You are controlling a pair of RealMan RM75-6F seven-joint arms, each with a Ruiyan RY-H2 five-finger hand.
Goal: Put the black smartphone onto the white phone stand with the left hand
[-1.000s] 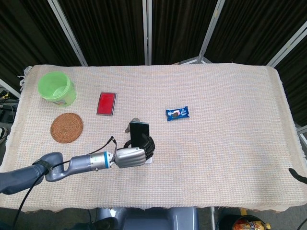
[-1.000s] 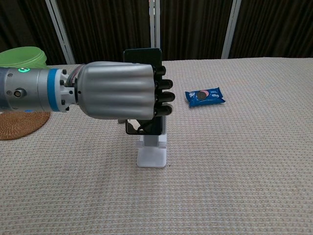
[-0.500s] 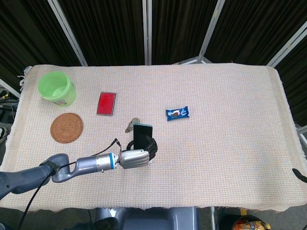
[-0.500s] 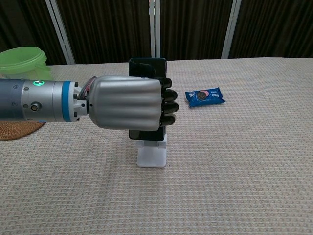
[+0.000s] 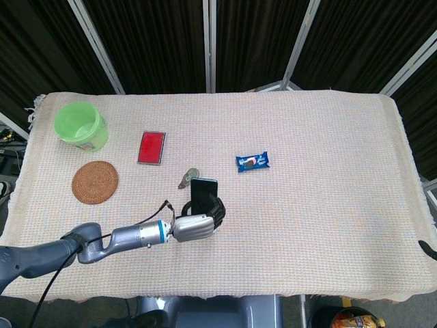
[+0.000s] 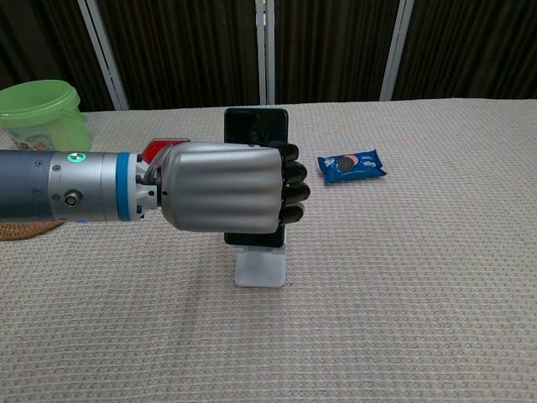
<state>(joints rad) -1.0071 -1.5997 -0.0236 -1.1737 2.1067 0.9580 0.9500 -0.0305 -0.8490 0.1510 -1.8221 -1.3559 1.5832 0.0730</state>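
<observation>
The black smartphone (image 6: 256,127) stands upright, wrapped by my left hand (image 6: 222,187), with its top sticking out above the fingers. Its lower edge sits just over the white phone stand (image 6: 261,268), whose base shows below the hand; whether phone and stand touch is hidden. From the head view the phone (image 5: 203,192) and left hand (image 5: 195,225) lie near the table's front middle, and the stand is covered there. My right hand's fingertips show at the right edge of the head view.
A green bucket (image 5: 81,126) sits at the back left with a round woven coaster (image 5: 95,182) in front of it. A red case (image 5: 151,147), a small metal item (image 5: 188,178) and a blue snack packet (image 5: 252,162) lie mid-table.
My left hand has carried the phone down and slightly right, toward the front edge, so its bottom now sits lower over the stand.
</observation>
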